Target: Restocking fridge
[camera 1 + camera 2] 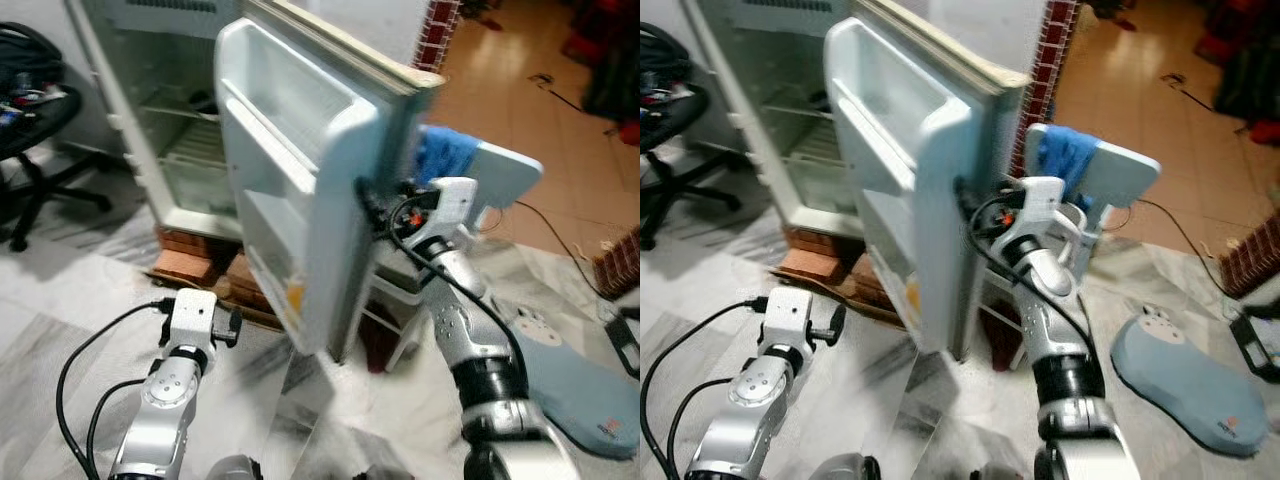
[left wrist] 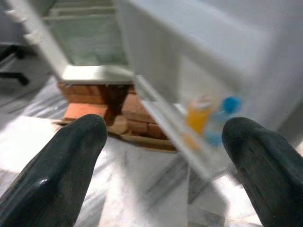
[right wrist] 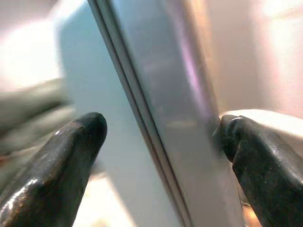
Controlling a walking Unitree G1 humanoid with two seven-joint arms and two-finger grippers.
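The white fridge (image 1: 165,110) stands open, its wire shelves bare but for a dark item. Its door (image 1: 300,160) swings out toward me, with empty upper door racks. On the lowest door rack sit an orange bottle (image 2: 199,113) and something with a blue cap (image 2: 229,105). My right gripper (image 3: 161,130) is open at the door's outer edge, a finger on each side, and one fingertip (image 3: 232,135) touches the door. It also appears as right gripper (image 1: 372,200) in the left eye view. My left gripper (image 2: 165,137) is open and empty, held well above the floor and facing the bottom of the door.
Red bricks (image 1: 195,265) prop up the fridge. A black office chair (image 1: 40,150) stands at the left. Behind the door are a white plastic stand (image 1: 400,290), a pale panel with a blue cloth (image 1: 445,150), and a blue-grey board (image 1: 580,385) on the floor.
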